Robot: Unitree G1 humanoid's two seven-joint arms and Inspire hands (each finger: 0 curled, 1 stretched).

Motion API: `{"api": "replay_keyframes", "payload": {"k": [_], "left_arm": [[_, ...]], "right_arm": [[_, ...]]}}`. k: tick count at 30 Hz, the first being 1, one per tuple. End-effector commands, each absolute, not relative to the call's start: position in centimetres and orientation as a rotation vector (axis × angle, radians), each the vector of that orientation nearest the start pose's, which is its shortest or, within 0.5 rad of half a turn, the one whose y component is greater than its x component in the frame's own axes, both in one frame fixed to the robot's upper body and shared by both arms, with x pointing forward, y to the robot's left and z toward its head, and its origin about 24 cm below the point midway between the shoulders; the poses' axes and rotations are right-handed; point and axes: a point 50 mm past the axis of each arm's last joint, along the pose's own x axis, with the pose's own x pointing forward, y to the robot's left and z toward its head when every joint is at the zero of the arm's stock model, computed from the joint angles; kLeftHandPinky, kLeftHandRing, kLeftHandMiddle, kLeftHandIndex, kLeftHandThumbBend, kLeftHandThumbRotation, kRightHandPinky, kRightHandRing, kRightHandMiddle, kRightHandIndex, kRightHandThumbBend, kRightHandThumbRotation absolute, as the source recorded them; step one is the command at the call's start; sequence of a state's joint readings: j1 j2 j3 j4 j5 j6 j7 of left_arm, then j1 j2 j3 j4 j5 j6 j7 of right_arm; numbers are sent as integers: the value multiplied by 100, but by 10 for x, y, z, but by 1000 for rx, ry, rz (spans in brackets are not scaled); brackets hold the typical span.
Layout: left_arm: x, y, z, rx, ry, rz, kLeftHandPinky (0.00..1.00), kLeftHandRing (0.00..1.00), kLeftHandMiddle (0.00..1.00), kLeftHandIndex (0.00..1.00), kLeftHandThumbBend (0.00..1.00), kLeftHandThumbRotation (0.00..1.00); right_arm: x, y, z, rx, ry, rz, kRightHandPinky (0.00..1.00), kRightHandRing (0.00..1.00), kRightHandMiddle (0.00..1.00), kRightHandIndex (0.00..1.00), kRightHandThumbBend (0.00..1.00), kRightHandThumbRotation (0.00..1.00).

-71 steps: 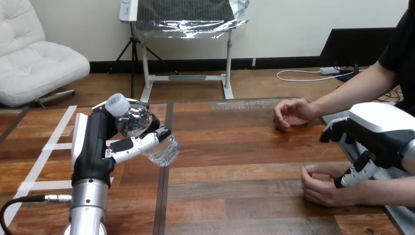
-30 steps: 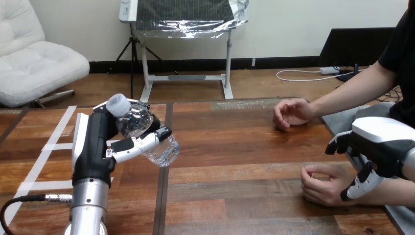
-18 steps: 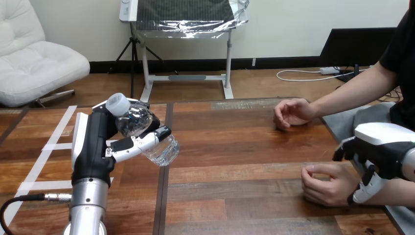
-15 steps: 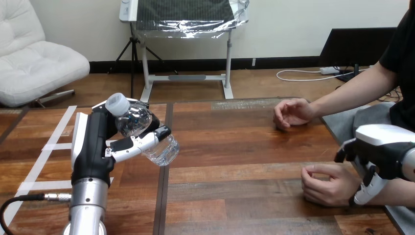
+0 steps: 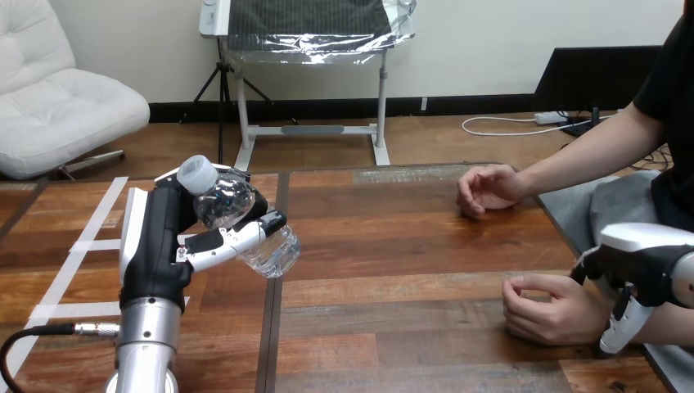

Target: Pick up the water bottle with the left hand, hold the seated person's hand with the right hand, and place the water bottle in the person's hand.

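Nearest, at the right edge: right hand [image 5: 646,266] set over the wrist behind the person's nearer hand [image 5: 544,309], touching it or just beside it. Cannot tell whether closed on that wrist or merely poised by it, so cannot call the steadying hold made. Placed there, presumably, to keep the receiving hand from drifting while the bottle comes across. Nearer hand itself down on the table [image 5: 393,246], loosely curled rather than spread, so likely in need of opening before anything can be set in it. Further in, at the left: left hand [image 5: 176,246] raised clear of the tabletop, fingers [image 5: 233,239] and thumb wrapped round the body of the water bottle [image 5: 245,221], closed firmly on it. Held tilted, cap [image 5: 196,174] up and toward the left, base down toward the right, off the wood. Gripped about the middle, probably to leave the base end free to go into a waiting palm. Well apart from both of the person's hands, so a long reach across the table yet to make. Farthest: person's other hand [image 5: 488,190] resting curled on the far part of the table, holding nothing, out of the handover's way.
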State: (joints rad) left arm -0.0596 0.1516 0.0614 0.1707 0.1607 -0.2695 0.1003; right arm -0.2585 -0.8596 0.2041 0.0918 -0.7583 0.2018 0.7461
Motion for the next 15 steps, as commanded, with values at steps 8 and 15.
{"api": "replay_keyframes", "payload": {"k": [8, 15], "left_arm": [[276, 190, 82, 297, -317, 113, 44, 43, 46, 49, 67, 0], [277, 190, 83, 300, -320, 112, 44, 44, 46, 49, 67, 0]], "right_arm": [[305, -282, 106, -1583, 598, 441, 69, 81, 88, 84, 72, 0], [308, -285, 100, -1576, 623, 444, 65, 78, 85, 83, 72, 0]]}}
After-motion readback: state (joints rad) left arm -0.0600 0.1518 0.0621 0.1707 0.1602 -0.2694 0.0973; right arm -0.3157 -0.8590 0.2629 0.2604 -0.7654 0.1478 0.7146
